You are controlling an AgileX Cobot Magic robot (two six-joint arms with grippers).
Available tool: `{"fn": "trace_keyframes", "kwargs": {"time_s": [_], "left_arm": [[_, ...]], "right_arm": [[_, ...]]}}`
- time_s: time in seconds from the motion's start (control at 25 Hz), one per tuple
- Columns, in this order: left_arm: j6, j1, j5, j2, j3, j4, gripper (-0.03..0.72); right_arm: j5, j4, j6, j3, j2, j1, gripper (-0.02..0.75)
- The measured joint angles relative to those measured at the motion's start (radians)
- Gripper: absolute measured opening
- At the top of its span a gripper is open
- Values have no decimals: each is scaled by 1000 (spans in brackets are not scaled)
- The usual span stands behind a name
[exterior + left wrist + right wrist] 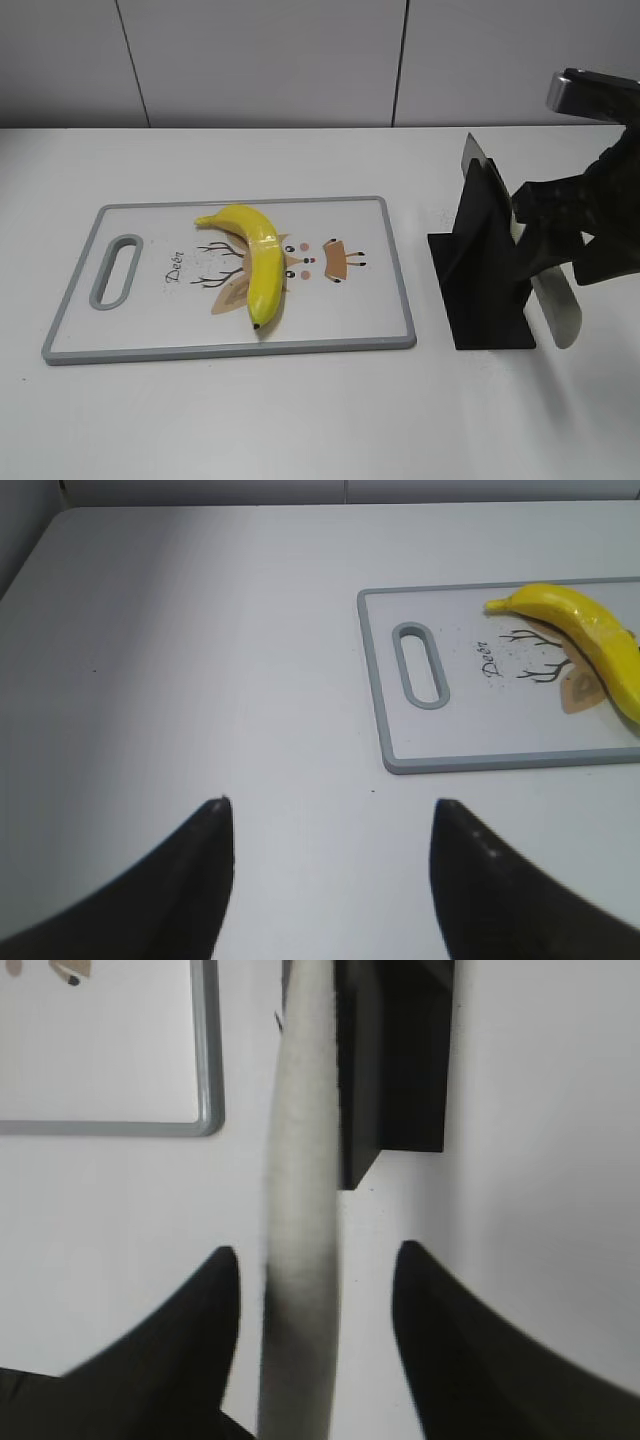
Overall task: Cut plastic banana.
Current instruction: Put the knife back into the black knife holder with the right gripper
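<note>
The plastic banana [258, 262] lies whole on the white, grey-rimmed cutting board [150, 320], stem at the far left and dark tip toward the front. It also shows at the right edge of the left wrist view [590, 630]. A knife [560, 310] with a pale handle leans in a black stand [480, 280] to the right of the board. My right gripper [315, 1255] is open, with the knife handle [300, 1160] between its fingers and a gap on each side. My left gripper [330, 805] is open and empty over bare table, left of the board [470, 730].
The board has a slot handle [116, 270] at its left end and a deer drawing under the banana. The black stand [400, 1060] stands a short way from the board's right rim [208, 1060]. A grey panelled wall runs behind the white table.
</note>
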Motion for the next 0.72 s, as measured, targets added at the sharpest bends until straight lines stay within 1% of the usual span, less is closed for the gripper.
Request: {"fn": "trace_keyframes", "kwargs": {"time_s": [0.04, 0.12, 0.2, 0.36, 0.56, 0.72], "left_arm": [[0, 0, 0, 0, 0, 0, 571], [0, 0, 0, 0, 0, 0, 568], [0, 0, 0, 0, 0, 0, 567], [0, 0, 0, 0, 0, 0, 565], [0, 0, 0, 0, 0, 0, 560], [0, 0, 0, 0, 0, 0, 555]], "right_arm": [[4, 21, -18, 0, 0, 0, 505], [17, 80, -65, 0, 0, 0, 603], [42, 113, -107, 0, -3, 0, 641], [121, 107, -181, 0, -53, 0, 643], [243, 88, -363, 0, -210, 0, 622], [248, 80, -437, 46, -397, 0, 597]]}}
